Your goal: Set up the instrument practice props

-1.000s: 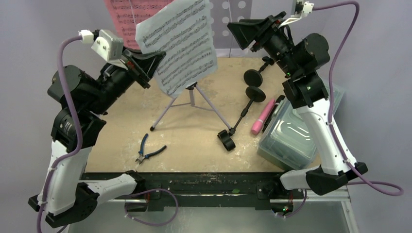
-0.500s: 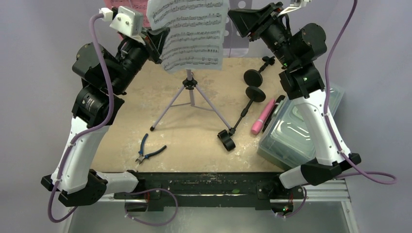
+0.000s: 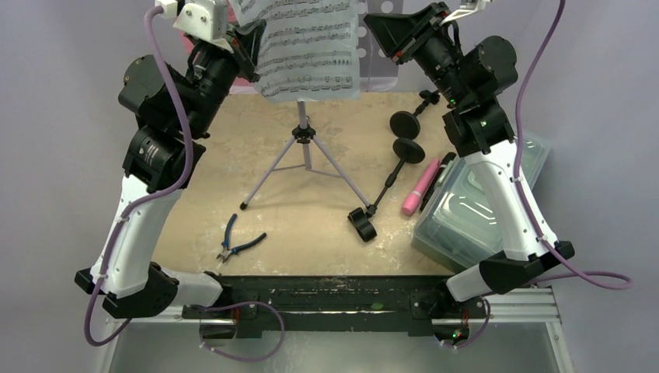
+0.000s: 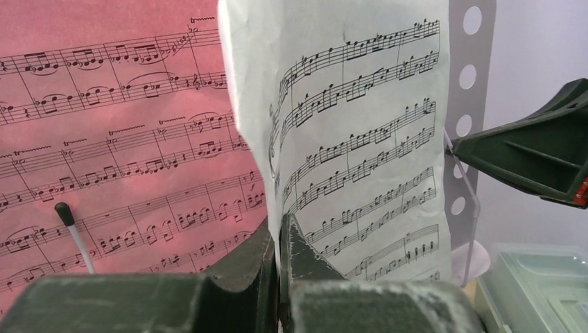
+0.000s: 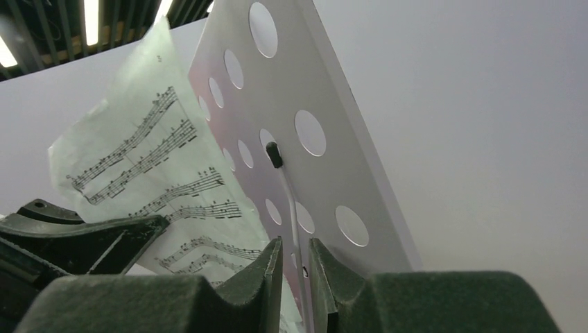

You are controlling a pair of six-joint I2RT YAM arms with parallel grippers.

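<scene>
- Left hand (image 4: 279,232) pressed together on the left edge of the white music sheet (image 4: 360,139), which hangs in front of the stand's lavender holed desk (image 5: 326,104).
- Pink music sheet (image 4: 118,139) sits behind and left of the white one.
- Right hand (image 5: 295,244) at the desk's right edge, fingers nearly together. A thin clip wire (image 5: 286,187) runs into the slit; cannot tell if it is pinched.
- Tripod (image 3: 303,151) upright mid-bench (image 3: 311,225).
- Pink microphone (image 3: 420,188) and black poles (image 3: 400,151) lie flat at the right, beside the clear tub (image 3: 466,214).
</scene>
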